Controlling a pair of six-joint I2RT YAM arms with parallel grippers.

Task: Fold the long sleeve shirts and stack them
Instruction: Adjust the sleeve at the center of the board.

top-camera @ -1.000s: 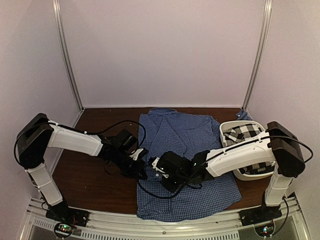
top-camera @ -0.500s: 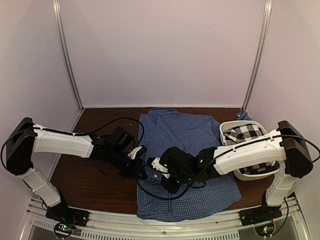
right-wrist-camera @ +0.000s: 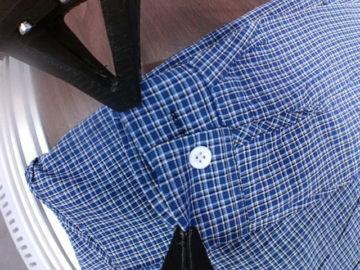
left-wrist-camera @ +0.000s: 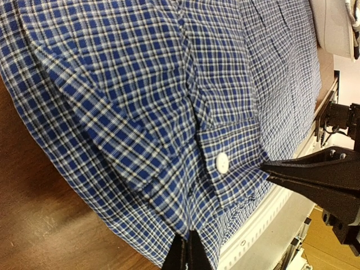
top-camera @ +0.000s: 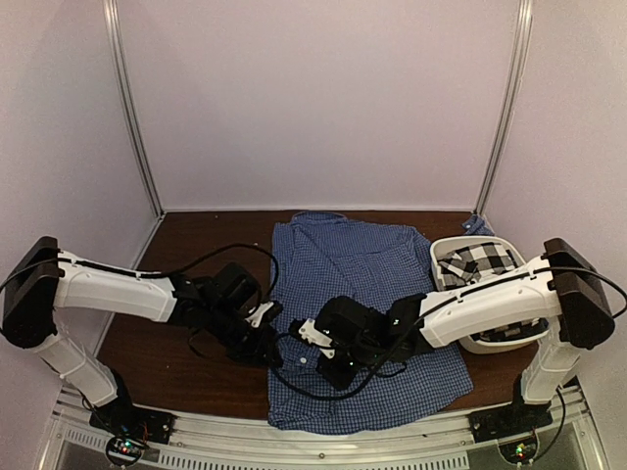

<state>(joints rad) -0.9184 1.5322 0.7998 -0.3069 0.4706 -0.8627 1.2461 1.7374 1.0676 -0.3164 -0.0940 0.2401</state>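
top view: fingertips of left gripper [top-camera: 272, 345] and right gripper [top-camera: 299, 343] too dark and small to make out; right arm [top-camera: 480, 304] hides part of blue shirt [top-camera: 353, 259], checked shirt [top-camera: 482, 257], tub [top-camera: 436, 264] | wrist views: blue shirt runs past the frame; own fingers cut off at bottom

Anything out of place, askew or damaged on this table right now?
Nothing looks damaged. The blue shirt lies slightly askew, with its near hem spilling past the edge of the table onto the metal rail. The black-and-white shirt is crumpled in the white tub, unfolded.
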